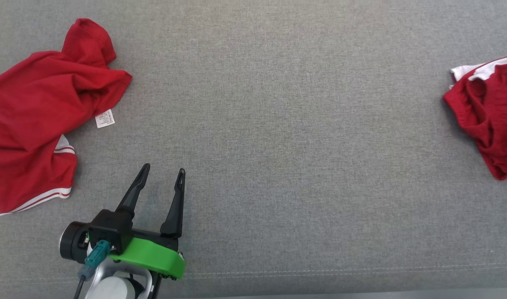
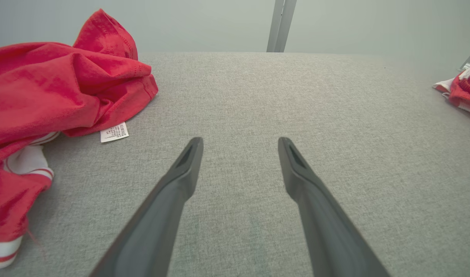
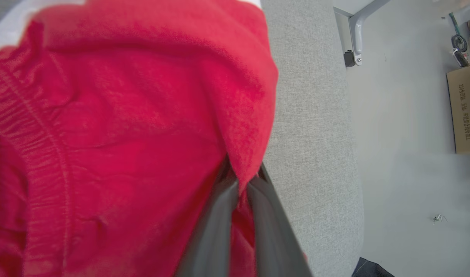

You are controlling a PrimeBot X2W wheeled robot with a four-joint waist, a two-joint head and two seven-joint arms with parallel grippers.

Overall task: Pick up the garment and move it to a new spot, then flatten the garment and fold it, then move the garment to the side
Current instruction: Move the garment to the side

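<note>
Red cotton-looking shorts (image 1: 490, 116) with an elastic waistband and white trim seem to be the garment in play. In the head view they sit bunched up at the 3 o'clock edge of the grey bench (image 1: 278, 124). The right fingers (image 3: 215, 231) are pinched nearly shut on a fold of that cloth. In the right wrist view the fabric drapes over the tips, so I can't tell how deep the bite goes. The left fingers (image 2: 169, 207) are spread as wide as they go and hold nothing. They hover over bare bench around 7 o'clock, well apart from the shorts.

What'd worry me is that the pinch looks like it's on a thin fold near one edge. Lift from there and the fold could slide out, or only one layer comes up and the rest drags in a lump — a pain to flatten later. The shorts also lie close to the bench's edge, with floor (image 3: 404, 154) just past it in the wrist view. A slip during the carry could dump them off the bench altogether.

One more thing — there's a second red garment (image 1: 33, 120) with a white tag (image 1: 105, 118), sprawled at 9 o'clock near the left fingers. Set the shorts down too close to it and the two could tangle, or the left side could grab the wrong one.
</note>
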